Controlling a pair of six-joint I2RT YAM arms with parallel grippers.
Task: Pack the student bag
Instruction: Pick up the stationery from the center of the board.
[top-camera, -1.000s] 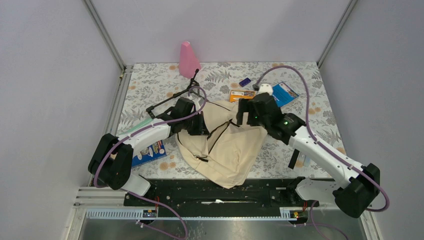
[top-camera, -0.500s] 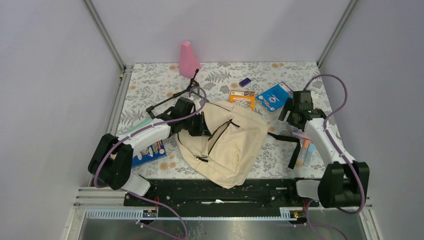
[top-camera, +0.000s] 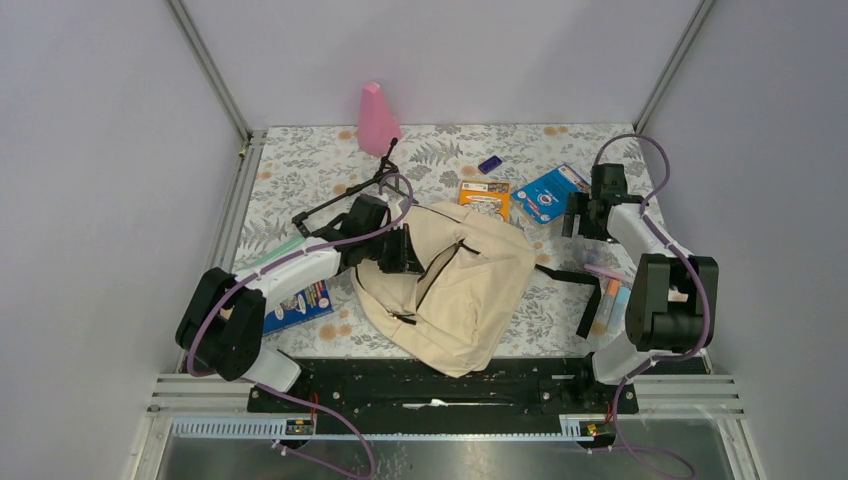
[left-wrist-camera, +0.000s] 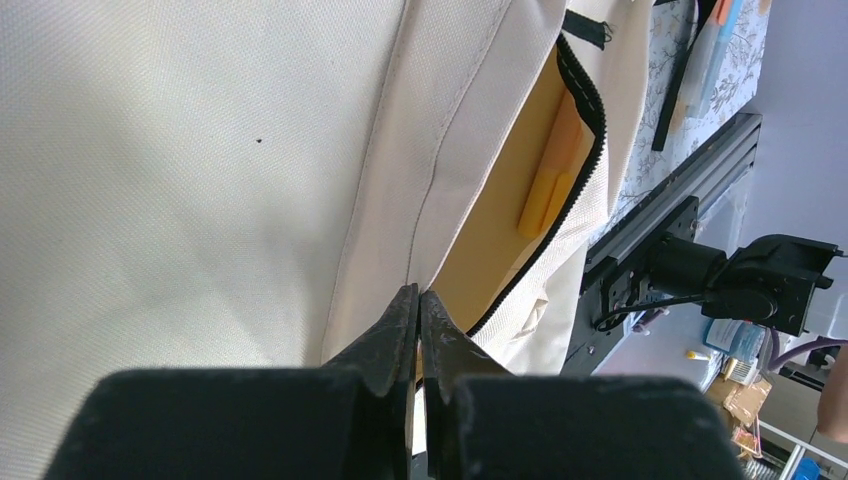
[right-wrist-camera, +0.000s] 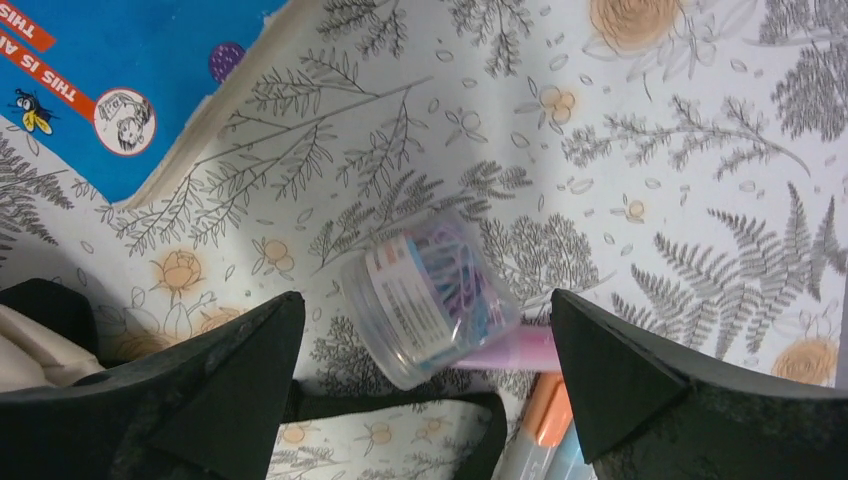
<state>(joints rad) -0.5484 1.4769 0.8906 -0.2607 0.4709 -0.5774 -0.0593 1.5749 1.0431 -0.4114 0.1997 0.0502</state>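
Floral tabletop (top-camera: 300, 170): student bag (top-camera: 470, 290) lies diagonally; left end effector (left-wrist-camera: 419, 305) pinches it, right end effector (right-wrist-camera: 425, 300) wide.

The blue booklet (right-wrist-camera: 120, 60) near the table's far right corner carries white capitals on a slanted orange band, cut off by the frame edge: "THIS IS A…". The label on the clear tub of paper clips (right-wrist-camera: 432, 298) beside it is too small to read
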